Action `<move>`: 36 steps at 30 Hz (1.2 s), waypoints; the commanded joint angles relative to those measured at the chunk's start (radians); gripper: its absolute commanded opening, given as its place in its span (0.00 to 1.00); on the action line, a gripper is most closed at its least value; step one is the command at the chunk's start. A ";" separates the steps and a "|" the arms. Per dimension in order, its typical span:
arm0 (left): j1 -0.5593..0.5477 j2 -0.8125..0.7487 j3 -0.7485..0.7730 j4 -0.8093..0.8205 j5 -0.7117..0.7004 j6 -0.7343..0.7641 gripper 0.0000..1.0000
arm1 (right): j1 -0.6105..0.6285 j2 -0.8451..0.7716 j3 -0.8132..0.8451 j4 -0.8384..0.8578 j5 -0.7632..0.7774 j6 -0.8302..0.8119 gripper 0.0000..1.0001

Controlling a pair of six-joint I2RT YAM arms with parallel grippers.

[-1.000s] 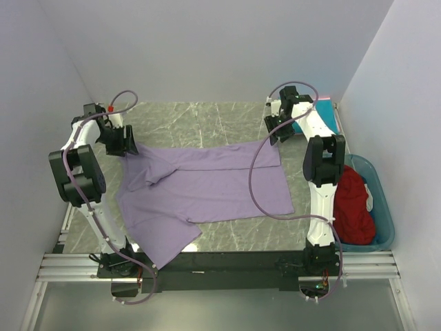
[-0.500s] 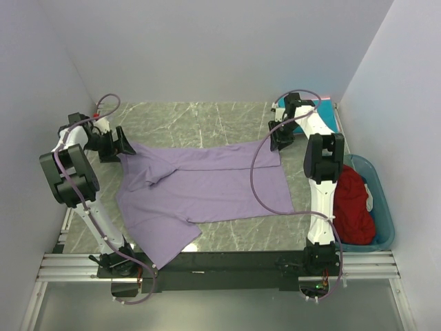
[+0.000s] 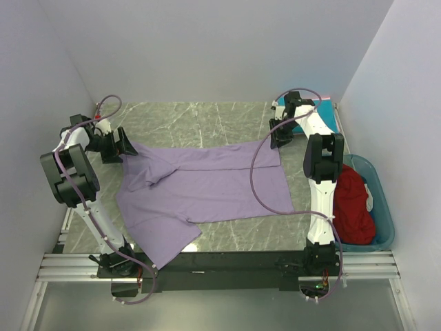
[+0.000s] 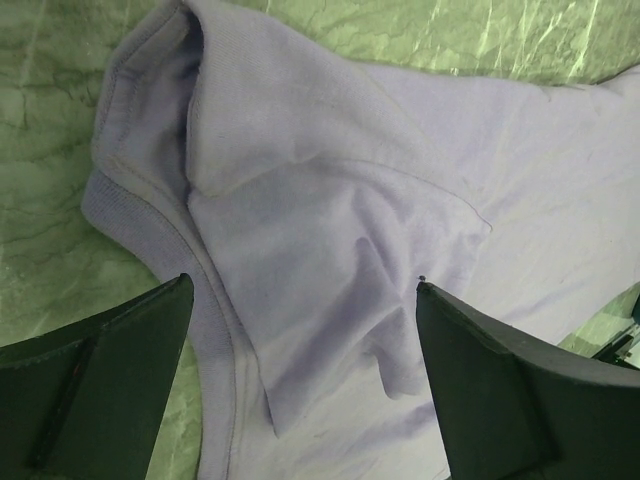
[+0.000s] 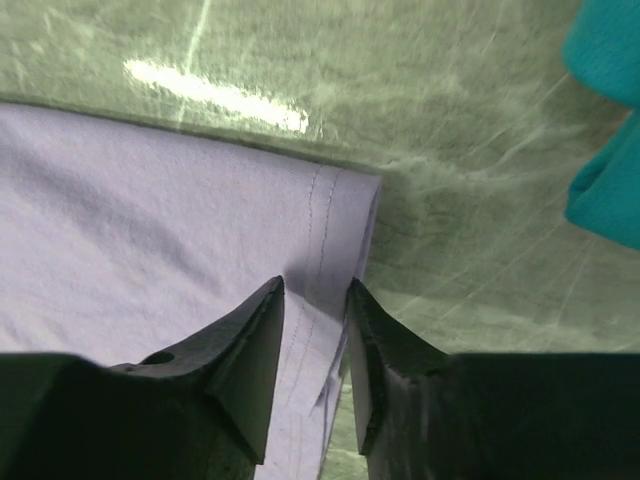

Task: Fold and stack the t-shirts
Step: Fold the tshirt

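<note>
The lavender t-shirt lies spread across the marble table, its near-left part hanging over the front edge. My left gripper is at its far-left end. There the jaws stand wide open over the folded shoulder and collar, holding nothing. My right gripper is at the shirt's far-right corner. Its fingers straddle the stitched hem with a narrow gap left between them. A teal t-shirt lies at the back right. A dark red t-shirt is heaped in the bin.
A translucent teal plastic bin stands at the right edge beside the right arm. White walls close in the left, back and right. The aluminium rail with both arm bases runs along the front.
The left jaws have opened wide off the shirt's shoulder and the arm has tilted leftwards. The right fingers have narrowed around the hem corner.
</note>
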 commanded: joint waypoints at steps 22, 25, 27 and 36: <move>0.001 0.009 0.000 0.072 0.060 -0.054 0.97 | -0.001 -0.029 0.092 0.049 0.027 0.004 0.00; 0.003 0.033 0.003 0.089 0.051 -0.065 0.97 | 0.000 -0.028 0.098 0.059 0.028 0.002 0.00; 0.001 0.053 0.011 0.100 0.039 -0.083 0.97 | -0.001 -0.026 0.101 0.062 0.036 -0.001 0.00; 0.035 0.168 0.053 0.112 -0.059 -0.188 0.93 | -0.001 0.001 0.132 0.084 0.098 -0.015 0.00</move>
